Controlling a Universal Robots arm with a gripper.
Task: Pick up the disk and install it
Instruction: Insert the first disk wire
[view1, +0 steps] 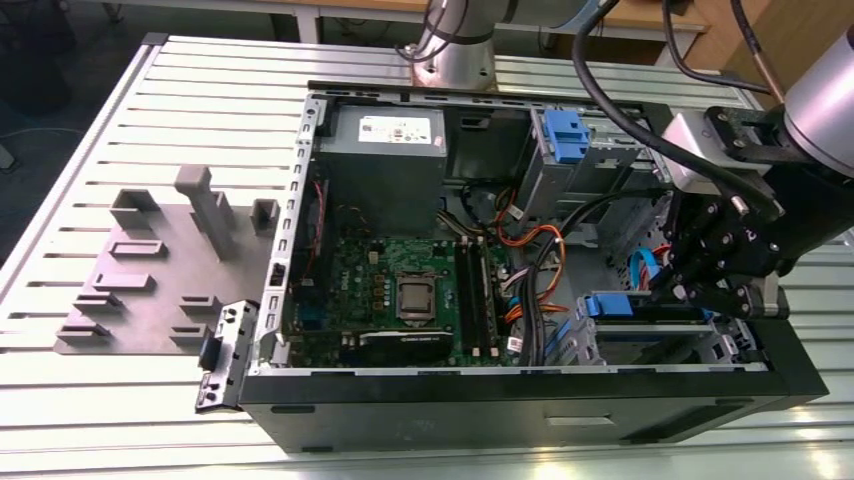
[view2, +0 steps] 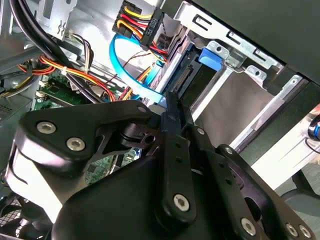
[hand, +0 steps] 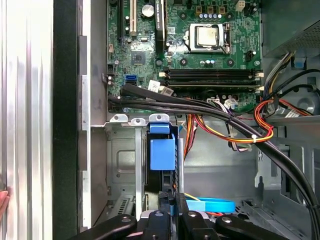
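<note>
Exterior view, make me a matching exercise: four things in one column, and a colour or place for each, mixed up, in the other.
Things:
1. power supply
2. motherboard
3. fixture plate
4. gripper

Descriptions:
A. black, at the exterior view's right end of the case
B. green, lying inside the case
C. grey box with a white sticker
D. flat and grey, outside the case at the exterior view's left

Pairs: 1-C, 2-B, 3-D, 4-A
</note>
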